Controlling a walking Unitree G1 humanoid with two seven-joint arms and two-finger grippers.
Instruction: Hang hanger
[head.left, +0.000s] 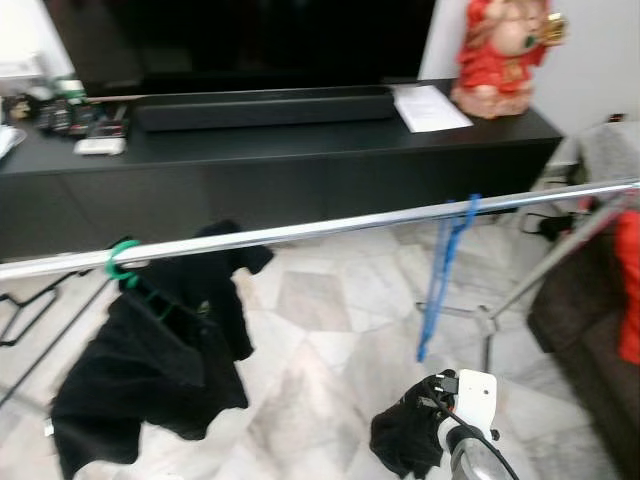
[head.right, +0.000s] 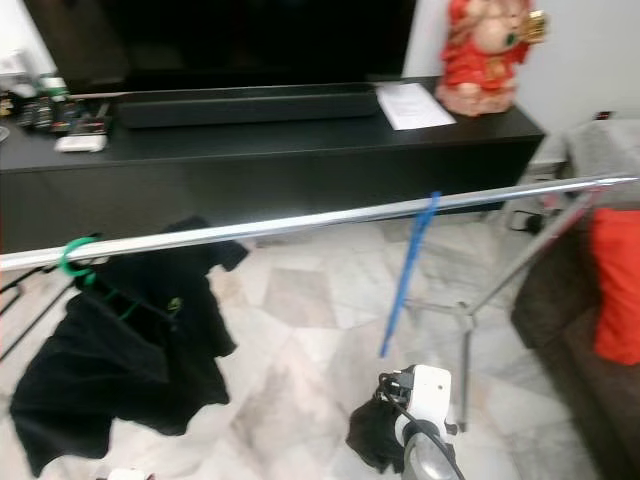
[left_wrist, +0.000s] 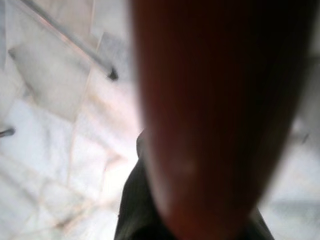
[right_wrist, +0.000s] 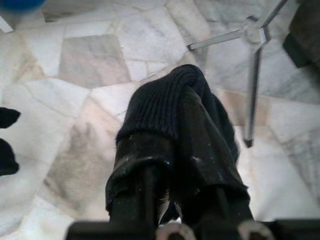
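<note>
We look down on a chrome rail (head.left: 330, 227) that runs across the scene from lower left to upper right, above a marble floor (head.left: 320, 300). On it hang at least 3 hangers. The green hanger (head.left: 122, 262) is hooked near the rail's left end and carries a black shirt (head.left: 160, 345) that droops toward the floor. The blue hanger (head.left: 442, 272) is hooked over the rail toward its right part and hangs bare, slanting down and to the left.

Our right gripper (right_wrist: 165, 165) sits low, below the rail and just under the blue hanger's lower tip — apart from it, not touching. In the right wrist view its 2 black fingers (right_wrist: 137, 170) are covered by a black ribbed knit cloth (right_wrist: 165, 100) draped over them and bunched around their tips; the fingers lie close together under that fabric, clamped on it. The blue hanger is well clear of the fingers, up on the rail.

Our left gripper's fingers cannot be judged: the left wrist view is blurred, with a reddish-brown shape (left_wrist: 210, 115) close to the lens and pale floor behind.

Behind the rail stands a long black TV cabinet (head.left: 280, 160) bearing a soundbar (head.left: 265, 106), a sheet of paper (head.left: 430, 107) and a red figurine (head.left: 503, 50)
</note>
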